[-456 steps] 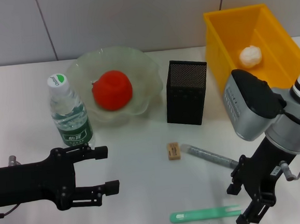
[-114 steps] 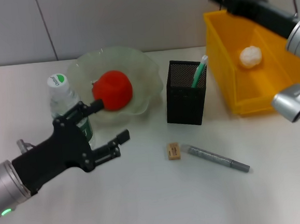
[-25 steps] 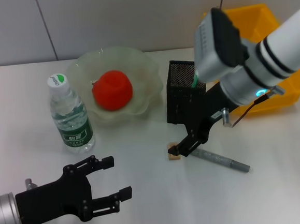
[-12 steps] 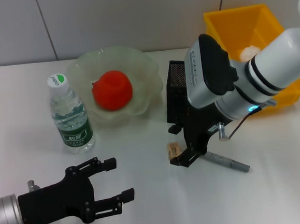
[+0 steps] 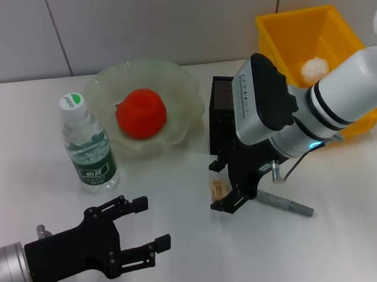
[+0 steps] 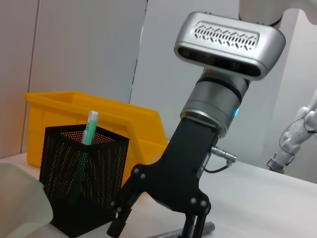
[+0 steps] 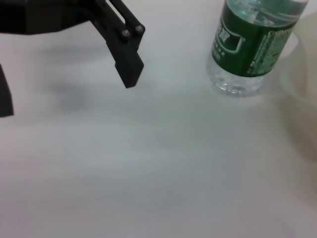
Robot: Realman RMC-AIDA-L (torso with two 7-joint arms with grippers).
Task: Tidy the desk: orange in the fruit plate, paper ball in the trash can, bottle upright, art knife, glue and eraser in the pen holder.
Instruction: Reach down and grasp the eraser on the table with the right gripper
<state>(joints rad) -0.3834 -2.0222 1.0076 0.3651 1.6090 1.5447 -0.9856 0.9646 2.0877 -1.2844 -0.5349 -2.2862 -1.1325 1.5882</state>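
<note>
On bottle (image 5: 90, 149), green label, writing likely unreadable

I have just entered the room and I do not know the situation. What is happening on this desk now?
The right gripper is lowered, open, over the eraser in front of the pen holder, which holds the green art knife. The glue stick lies on the desk. The orange is in the fruit plate, the bottle stands upright, and the left gripper waits open nearby.

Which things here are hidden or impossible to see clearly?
- Eraser, head view: partly covered by the right pincer; contact cannot be judged.
- Glue, head view: its upper end is behind the right arm.
- Pen holder, head view: the arm hides its right side and the green art knife.
</note>
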